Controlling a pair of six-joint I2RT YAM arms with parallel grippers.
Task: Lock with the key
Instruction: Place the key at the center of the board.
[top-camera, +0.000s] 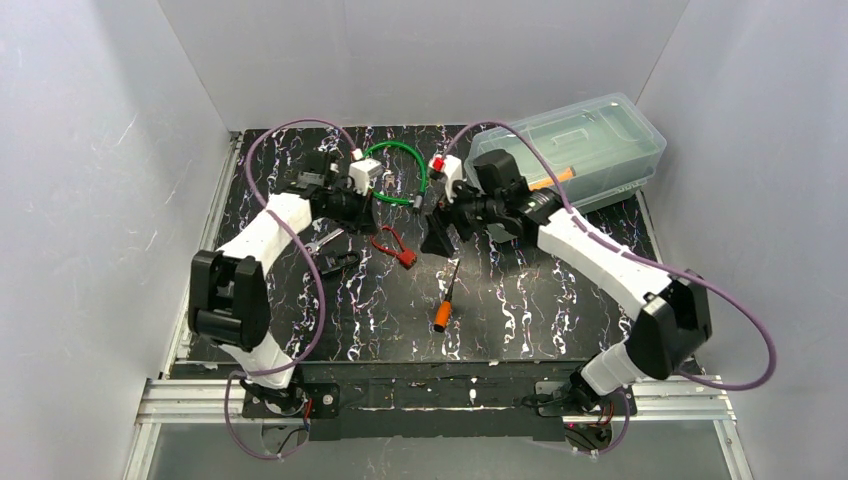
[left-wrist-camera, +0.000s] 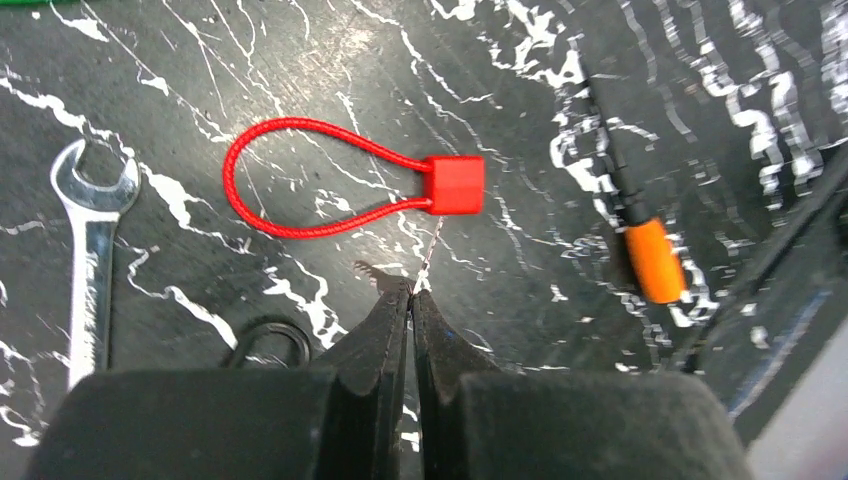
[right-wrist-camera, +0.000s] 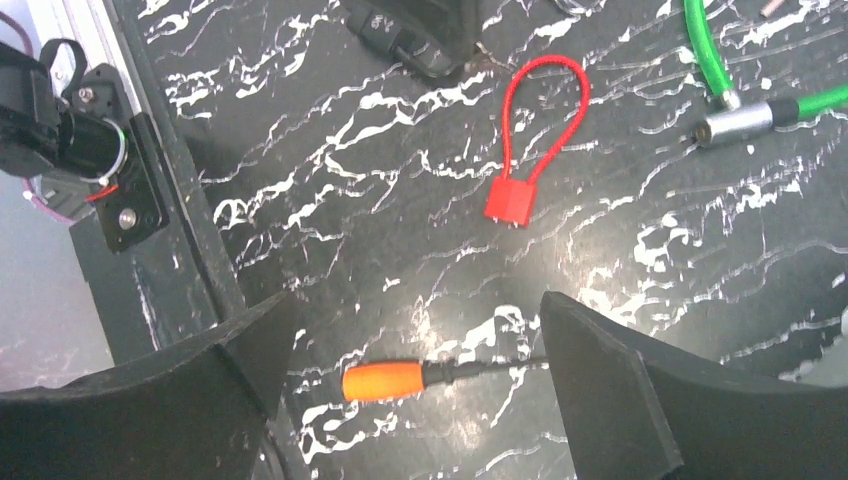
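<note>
A red cable lock (top-camera: 394, 247) lies on the black marbled table, its square body (left-wrist-camera: 458, 185) away from my left gripper and its loop closed. It also shows in the right wrist view (right-wrist-camera: 508, 204). My left gripper (left-wrist-camera: 411, 290) is shut on a thin silver key (left-wrist-camera: 430, 255), seen edge-on, whose tip points toward the lock body. In the top view the left gripper (top-camera: 378, 214) hovers just behind the lock. My right gripper (right-wrist-camera: 415, 310) is open and empty, held above the table right of the lock (top-camera: 440, 236).
An orange-handled screwdriver (top-camera: 446, 305) lies in front of the lock, under the right gripper (right-wrist-camera: 385, 381). A silver wrench (left-wrist-camera: 92, 260) and a black ring (left-wrist-camera: 265, 340) lie to the left. A green cable lock (top-camera: 400, 150) and a clear plastic box (top-camera: 580, 140) sit at the back.
</note>
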